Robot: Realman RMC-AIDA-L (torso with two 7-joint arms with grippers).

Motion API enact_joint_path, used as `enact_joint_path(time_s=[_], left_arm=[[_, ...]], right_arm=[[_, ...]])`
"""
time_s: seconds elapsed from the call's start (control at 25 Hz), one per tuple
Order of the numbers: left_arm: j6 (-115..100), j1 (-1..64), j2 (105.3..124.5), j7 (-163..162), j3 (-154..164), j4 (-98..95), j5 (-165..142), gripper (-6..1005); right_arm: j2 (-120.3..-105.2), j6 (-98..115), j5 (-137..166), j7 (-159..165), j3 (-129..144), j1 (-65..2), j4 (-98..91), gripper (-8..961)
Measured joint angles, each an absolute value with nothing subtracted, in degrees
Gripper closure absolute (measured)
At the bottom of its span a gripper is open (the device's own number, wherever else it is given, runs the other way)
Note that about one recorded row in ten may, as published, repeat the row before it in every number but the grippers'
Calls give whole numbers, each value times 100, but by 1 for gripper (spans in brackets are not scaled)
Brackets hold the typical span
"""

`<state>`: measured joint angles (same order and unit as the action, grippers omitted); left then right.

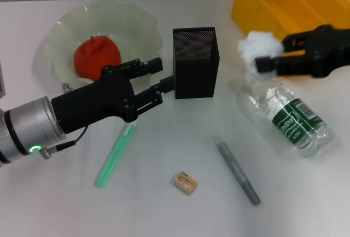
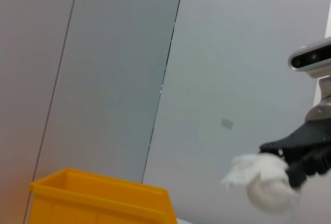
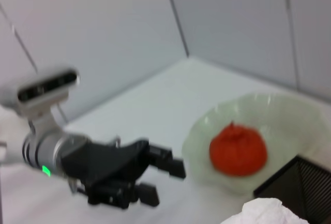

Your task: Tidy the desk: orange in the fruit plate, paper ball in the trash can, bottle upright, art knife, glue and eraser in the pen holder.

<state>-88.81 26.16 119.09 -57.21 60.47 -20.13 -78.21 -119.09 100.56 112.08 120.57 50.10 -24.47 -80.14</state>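
The right gripper (image 1: 273, 56) is pinched on the paper ball (image 1: 259, 48), right of centre in the head view, just short of the trash can (image 1: 284, 1) at upper right. Let go now and the ball may drop onto the bottle (image 1: 287, 116) lying below. The left gripper (image 1: 158, 81) hangs open and empty near the pen holder (image 1: 194, 62). The bin's far wall is cut off.

Bottle (image 1: 292, 117) label, perhaps "estbo".
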Motion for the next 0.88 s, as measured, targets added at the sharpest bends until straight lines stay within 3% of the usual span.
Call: enact_joint_path(time_s=[0.52, 0.88], left_arm=[[-8859, 2629, 11909, -5688, 6047, -2004, -7822, 507], [-8859, 2645, 11909, -5559, 6050, -1916, -7820, 507]], right_arm=[[-11910, 10226, 9915, 11005, 3313, -1784, -7528, 459], [-11886, 9812, 9749, 9928, 2356, -1772, -6243, 460]])
